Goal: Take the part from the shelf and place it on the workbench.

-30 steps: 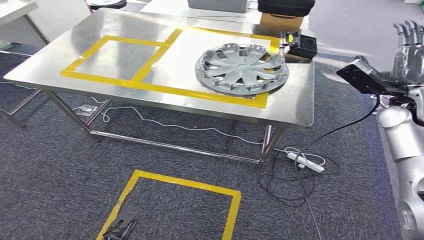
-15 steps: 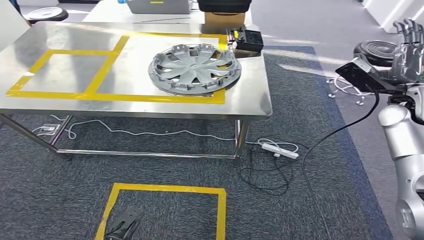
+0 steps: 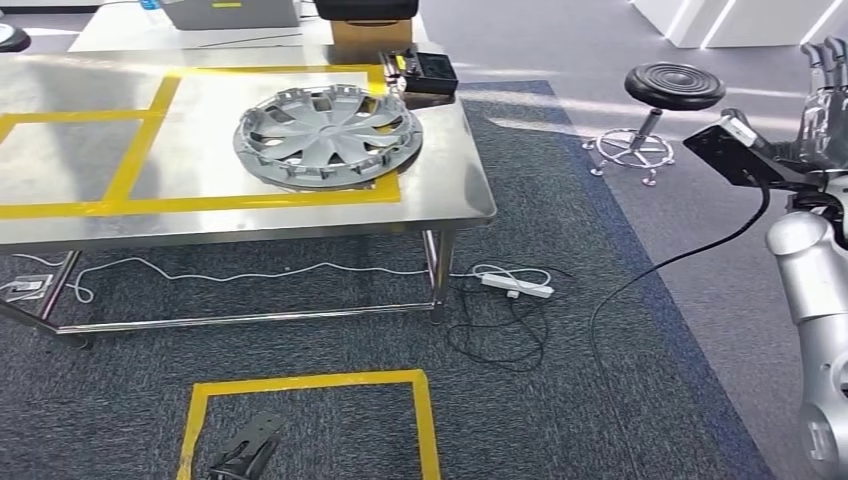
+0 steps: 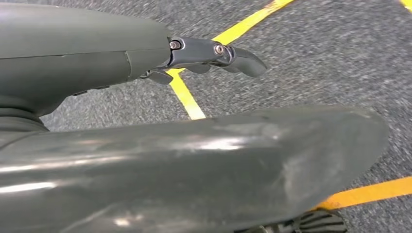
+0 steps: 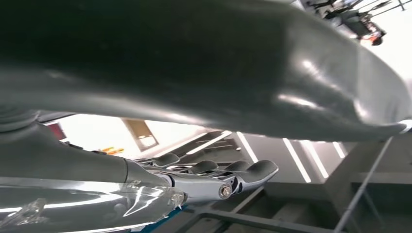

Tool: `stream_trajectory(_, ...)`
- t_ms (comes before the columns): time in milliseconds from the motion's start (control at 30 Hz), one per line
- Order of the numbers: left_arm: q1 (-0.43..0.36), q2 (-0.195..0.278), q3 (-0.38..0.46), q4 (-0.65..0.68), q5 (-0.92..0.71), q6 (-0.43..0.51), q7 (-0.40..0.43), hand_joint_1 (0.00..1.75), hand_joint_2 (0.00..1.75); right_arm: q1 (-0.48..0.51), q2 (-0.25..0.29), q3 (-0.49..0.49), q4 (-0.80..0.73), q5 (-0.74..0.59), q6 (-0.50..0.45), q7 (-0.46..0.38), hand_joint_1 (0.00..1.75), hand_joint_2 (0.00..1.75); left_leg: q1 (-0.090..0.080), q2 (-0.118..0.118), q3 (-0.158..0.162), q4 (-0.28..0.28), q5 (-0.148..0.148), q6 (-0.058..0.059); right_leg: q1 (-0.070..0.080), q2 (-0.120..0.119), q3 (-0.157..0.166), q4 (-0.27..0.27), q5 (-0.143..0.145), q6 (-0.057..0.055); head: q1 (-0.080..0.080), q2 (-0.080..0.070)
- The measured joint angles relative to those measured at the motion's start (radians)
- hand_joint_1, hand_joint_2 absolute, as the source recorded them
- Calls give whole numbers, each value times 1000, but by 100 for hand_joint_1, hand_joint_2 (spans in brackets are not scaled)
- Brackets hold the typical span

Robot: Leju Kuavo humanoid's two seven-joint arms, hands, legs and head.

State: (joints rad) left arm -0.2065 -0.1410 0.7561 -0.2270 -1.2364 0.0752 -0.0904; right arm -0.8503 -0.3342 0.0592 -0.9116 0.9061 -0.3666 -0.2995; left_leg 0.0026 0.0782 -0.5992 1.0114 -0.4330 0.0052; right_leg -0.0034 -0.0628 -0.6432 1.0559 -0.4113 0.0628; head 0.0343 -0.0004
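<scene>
The part, a silver hubcap (image 3: 325,135), lies flat on the steel workbench (image 3: 445,205), inside a rectangle of yellow tape near the bench's right end. My right hand (image 3: 828,95) is raised at the far right of the head view, fingers upright and apart, holding nothing and well away from the bench. In the right wrist view its fingers (image 5: 214,177) stretch out with nothing in them. My left hand (image 3: 243,455) hangs low over the carpet. The left wrist view has its fingers (image 4: 214,52) loosely extended above a yellow floor line, empty.
A black box (image 3: 425,72) and a cardboard box (image 3: 370,30) sit at the bench's far right corner. A black stool (image 3: 672,90) stands to the right. A power strip (image 3: 515,287) with loose cables lies by the bench leg. Yellow tape (image 3: 300,385) marks a square on the carpet.
The whole picture has shifted left, so the camera has turned right. The stool has come into view. The hubcap stays put on the bench, and both hands keep their poses.
</scene>
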Motion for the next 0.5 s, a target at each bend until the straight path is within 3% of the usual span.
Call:
stream_trajectory(33,0,0,0,0,0,0,0,0,0,-2,0,0,-1,0,0,0,0,0,-3,9,1,0,-2,-5,4,-10,13,-26,4,-6,-1,0)
stream_trajectory(67,0,0,0,0,0,0,0,0,0,-2,0,0,-2,0,0,0,0,0,-4,19,2,0,-3,-10,7,-5,12,-29,3,-11,-1,0)
stream_trajectory(133,-1,0,0,0,0,0,0,0,0,-2,0,-1,-4,0,0,1,0,0,-3,33,5,-2,-6,-22,5,23,8,-31,8,-23,-2,0)
stream_trajectory(200,-2,-1,0,0,0,0,0,0,0,-1,-1,-2,-5,0,-1,1,0,0,-1,0,-7,29,-33,-33,-2,45,8,-36,14,-32,-3,0)
stream_trajectory(267,2,-1,0,0,0,0,-1,0,0,7,0,-2,-10,-1,-1,0,0,0,1,-53,-59,142,-94,-39,-7,68,8,-37,17,-37,-6,0)
stream_trajectory(333,9,-1,0,0,0,0,-2,0,0,25,2,-2,-16,-2,-1,0,0,0,1,-70,-119,260,-135,-40,-8,94,8,-37,17,-39,-8,0)
stream_trajectory(367,12,-1,0,0,0,0,-2,0,0,33,2,-2,-19,-3,-1,0,0,0,1,-71,-131,275,-127,-39,-8,108,8,-37,18,-38,-8,0)
stream_trajectory(400,13,0,0,0,0,0,-2,0,0,38,2,-2,-22,-3,-1,1,0,0,1,-73,-124,252,-102,-38,-9,122,8,-37,18,-37,-8,0)
stream_trajectory(433,14,0,0,0,0,0,-2,0,0,41,2,-2,-24,-3,-1,1,0,0,3,-81,-102,200,-65,-37,-11,136,8,-37,19,-36,-8,0)
stream_trajectory(500,14,1,0,0,0,0,-2,0,0,42,2,-2,-31,-3,-1,2,0,0,11,-127,-44,73,-5,-35,-12,162,4,-34,19,-28,-8,0)
